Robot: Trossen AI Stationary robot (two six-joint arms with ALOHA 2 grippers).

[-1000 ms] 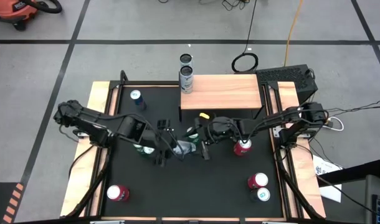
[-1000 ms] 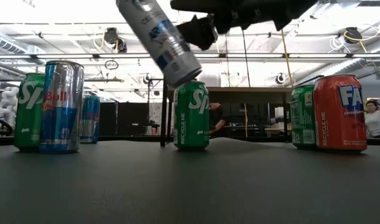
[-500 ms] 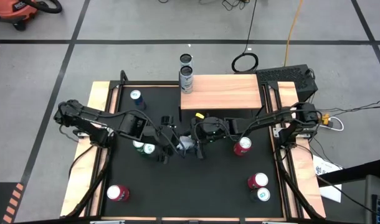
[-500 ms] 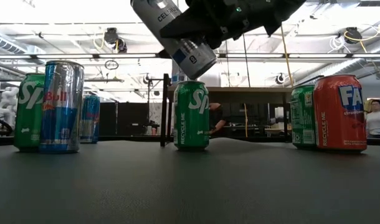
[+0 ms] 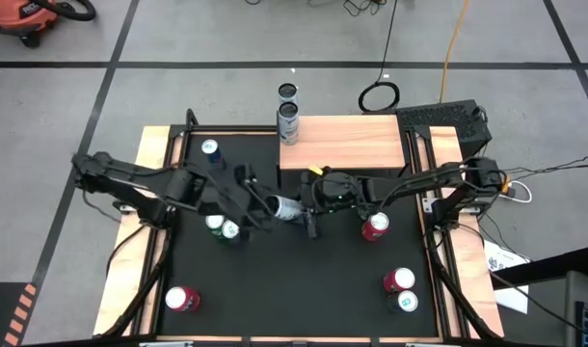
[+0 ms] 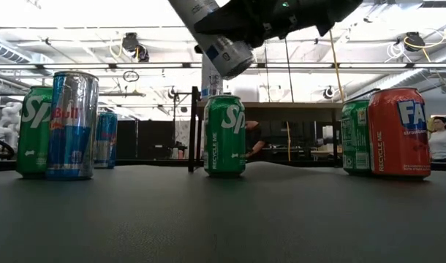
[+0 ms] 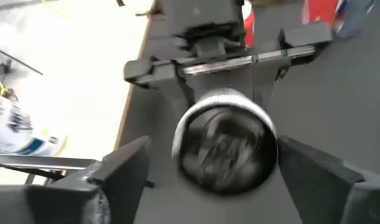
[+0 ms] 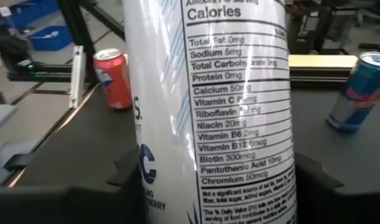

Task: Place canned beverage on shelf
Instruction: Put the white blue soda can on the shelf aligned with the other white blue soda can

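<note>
**Can aloft, shelf just beyond**

Our right hand (image 5: 311, 200) is clamped on the white can (image 5: 284, 207), held tilted above the worktop (image 5: 304, 289). Our left hand (image 5: 258, 204) sits spread at the can's end. The shelf (image 5: 357, 145) lies just beyond, on the far side.

You're seeing a white can (image 8: 227, 106) with blue streaks and black print showing between the right claw's (image 5: 308, 207) black fingers, a red can (image 8: 113, 78) glowing beyond it.
</note>
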